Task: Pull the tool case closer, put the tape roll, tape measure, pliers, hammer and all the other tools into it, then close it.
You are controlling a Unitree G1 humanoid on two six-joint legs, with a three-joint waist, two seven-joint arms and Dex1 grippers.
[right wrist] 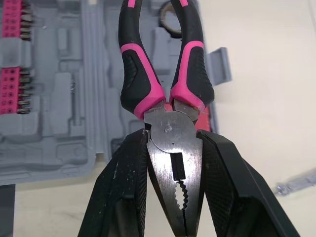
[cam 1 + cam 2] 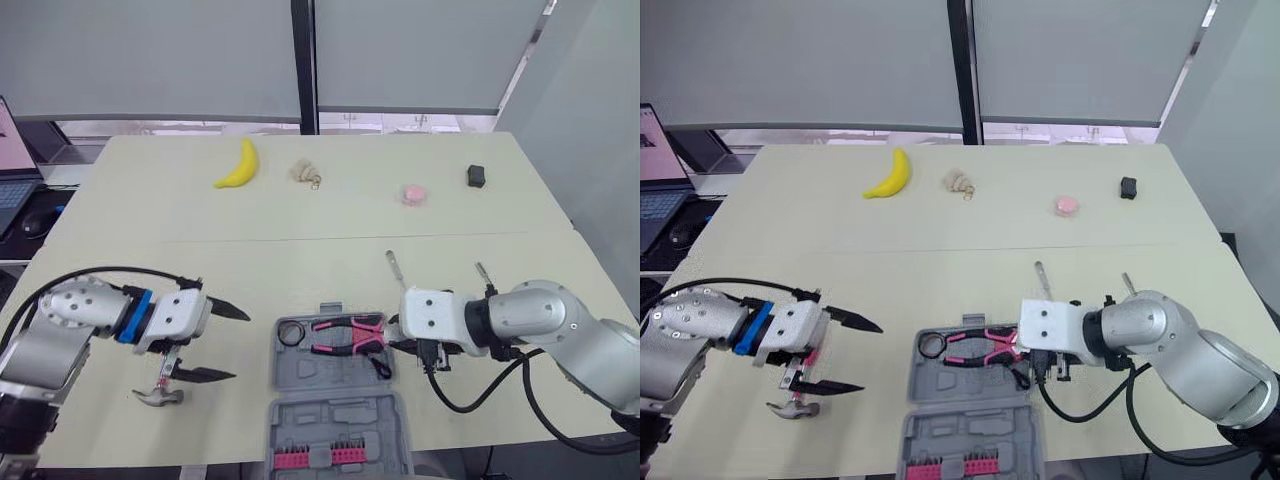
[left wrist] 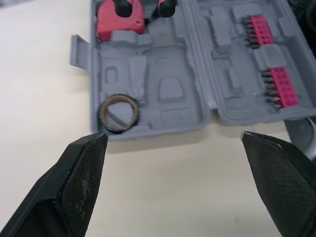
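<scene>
Grey tool case (image 2: 330,385) lies open mid near edge of the tabletop, with the tape roll (image 2: 291,332) and red tape measure (image 3: 121,19) already in. My right gripper (image 1: 173,140) is clamped on the steel head of the pink-handled pliers (image 2: 345,336), over the case. Left gripper (image 2: 241,345) has its fingers wide apart by the hammer (image 2: 158,396), near-left. Hammer, two slim tools (image 2: 396,266) and closing are left.

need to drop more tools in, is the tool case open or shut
Open. The tool case lies spread flat, both halves facing up, with the tape roll sitting in one.
</scene>
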